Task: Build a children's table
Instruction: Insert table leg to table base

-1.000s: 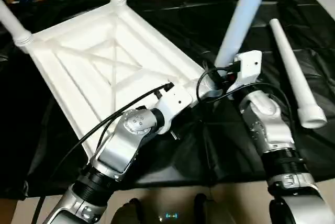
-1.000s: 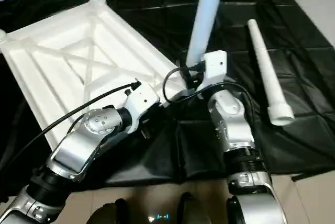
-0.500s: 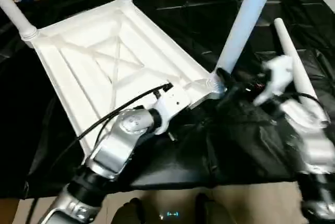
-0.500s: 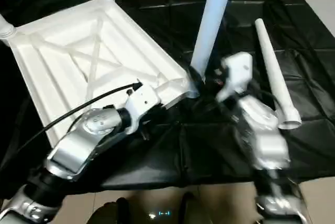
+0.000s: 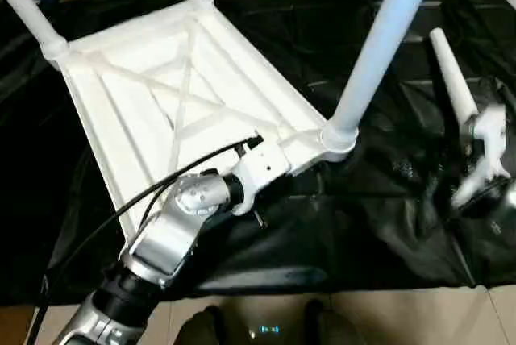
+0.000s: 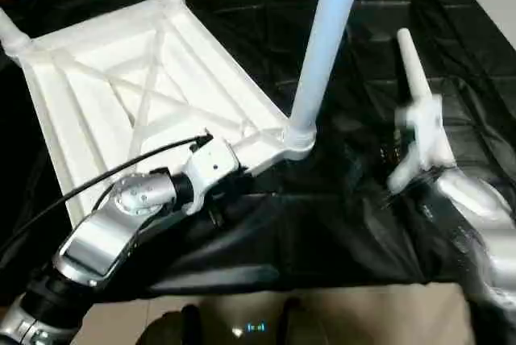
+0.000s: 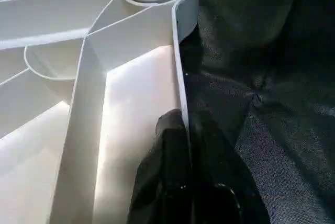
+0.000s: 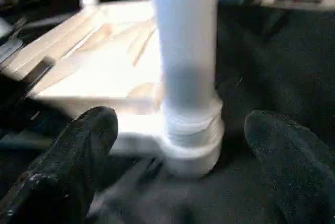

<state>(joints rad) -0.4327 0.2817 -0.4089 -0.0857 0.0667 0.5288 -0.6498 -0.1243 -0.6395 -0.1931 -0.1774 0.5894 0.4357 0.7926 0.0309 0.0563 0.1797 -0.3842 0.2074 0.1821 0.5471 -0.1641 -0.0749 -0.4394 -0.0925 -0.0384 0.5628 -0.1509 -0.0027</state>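
I'm pinching the tabletop (image 5: 161, 95) rim with my left gripper (image 7: 183, 145), right gripper (image 8: 178, 171) spread wide; three legs standing, the fourth leg (image 5: 448, 71) lying loose.

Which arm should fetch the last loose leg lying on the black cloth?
Right. Its gripper is open and free beside the loose leg; the left gripper is pinching the tabletop rim.

leg (image 8: 186, 62) upright in corner socket (image 8: 191, 148) | end effector (image 8: 183, 166) fingers spread wide
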